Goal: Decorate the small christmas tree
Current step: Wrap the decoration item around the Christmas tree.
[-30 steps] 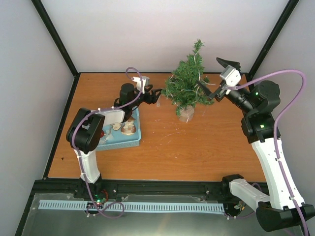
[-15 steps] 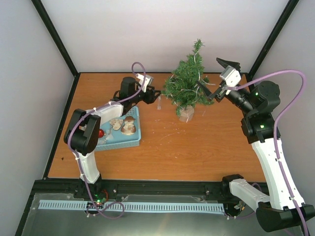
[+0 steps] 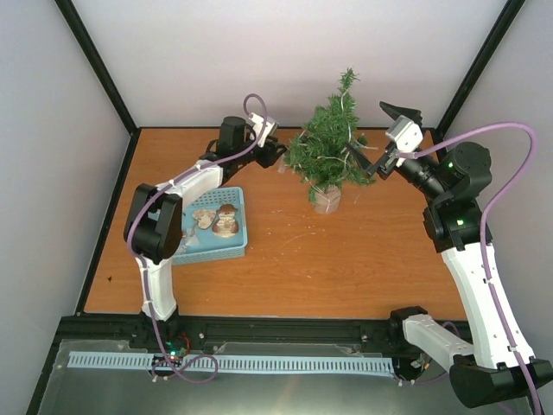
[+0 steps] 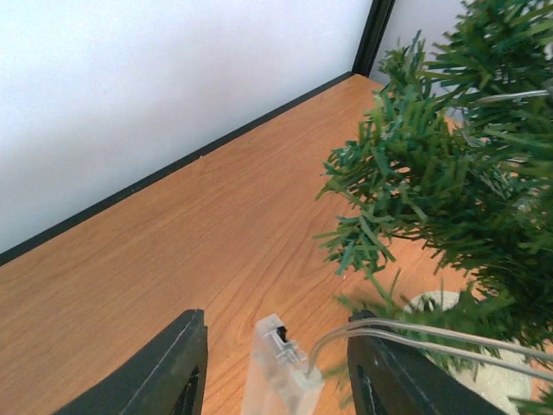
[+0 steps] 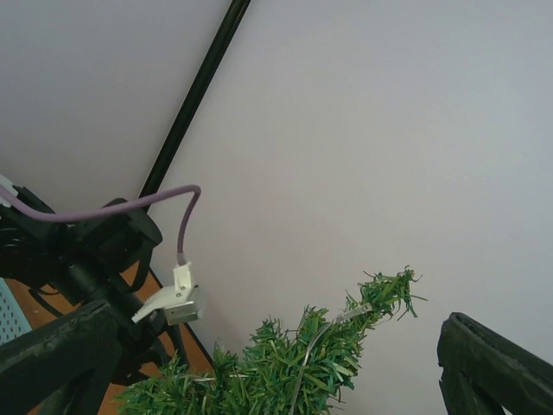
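1. The left fingers (image 4: 173,372) stand part-way apart around a clear plastic battery box (image 4: 278,367). A gap shows on each side of the box, so they are open and not yet clamped on it. Two thin wires (image 4: 415,333) run from the box into the branches at the right of the left wrist view.
2. The right fingers (image 5: 488,363) are spread wide with nothing between them. They hover beside the upper branches, at the upper right of the overhead view.
3. The tree (image 3: 328,151) stands upright on its pale base (image 3: 327,201) in the upper middle of the overhead view. It is near the back edge of the desk (image 3: 346,268), between the two arms.
4. A blue tray (image 3: 240,246) holding a few ornaments (image 3: 226,223) lies at the middle left, apart from the tree.
5. The step in hand looks like taking hold of the light string's battery box. The next move calls for closing squarely on the box's flat sides without pinching wires or needles. After that the box should be moved gently, so the wire does not tug the light tree over.
6. The back wall and black frame rail sit close behind the left fingers and the tree, leaving little room toward the top of the frame. The bare desk toward the bottom of the overhead view offers open room. Branches crowd the right side of the left wrist view.
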### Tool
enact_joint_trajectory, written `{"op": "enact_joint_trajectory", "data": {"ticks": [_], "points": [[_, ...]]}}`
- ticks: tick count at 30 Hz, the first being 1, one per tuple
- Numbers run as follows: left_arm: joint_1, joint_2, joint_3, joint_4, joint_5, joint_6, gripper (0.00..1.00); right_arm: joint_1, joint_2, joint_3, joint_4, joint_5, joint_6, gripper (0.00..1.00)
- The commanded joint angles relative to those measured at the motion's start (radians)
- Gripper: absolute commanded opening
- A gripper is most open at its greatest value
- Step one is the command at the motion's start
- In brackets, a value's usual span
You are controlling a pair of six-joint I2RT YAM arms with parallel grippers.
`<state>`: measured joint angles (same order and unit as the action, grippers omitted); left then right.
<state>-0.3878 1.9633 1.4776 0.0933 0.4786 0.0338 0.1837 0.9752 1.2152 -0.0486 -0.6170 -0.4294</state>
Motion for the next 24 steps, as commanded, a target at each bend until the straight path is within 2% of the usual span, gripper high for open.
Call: {"op": "enact_joint_trajectory", "data": {"ticks": [1, 5, 8, 12, 15, 20, 24], "points": [[0.011, 0.070, 0.109, -0.063, 0.064, -0.021, 0.46, -0.006, 0.004, -0.010, 0.018, 0.002, -0.009, 1.00], [0.061, 0.087, 0.146, -0.112, 0.235, -0.117, 0.50, -0.006, 0.001, -0.005, -0.003, 0.009, -0.028, 1.00], [0.072, 0.070, 0.177, -0.231, 0.255, -0.014, 0.53, -0.006, -0.008, -0.006, -0.011, 0.010, -0.032, 1.00], [0.072, 0.058, 0.187, -0.304, 0.274, 0.070, 0.63, -0.006, -0.015, -0.021, 0.007, 0.005, -0.022, 1.00], [0.072, 0.077, 0.214, -0.395, 0.278, 0.117, 0.67, -0.006, -0.018, -0.026, 0.010, 0.006, -0.021, 1.00], [0.073, 0.092, 0.263, -0.495, 0.242, 0.202, 0.66, -0.006, -0.024, -0.028, 0.011, 0.005, -0.026, 1.00], [0.073, 0.107, 0.335, -0.565, 0.243, 0.254, 0.58, -0.006, -0.029, -0.027, 0.015, 0.006, -0.026, 1.00]]}}
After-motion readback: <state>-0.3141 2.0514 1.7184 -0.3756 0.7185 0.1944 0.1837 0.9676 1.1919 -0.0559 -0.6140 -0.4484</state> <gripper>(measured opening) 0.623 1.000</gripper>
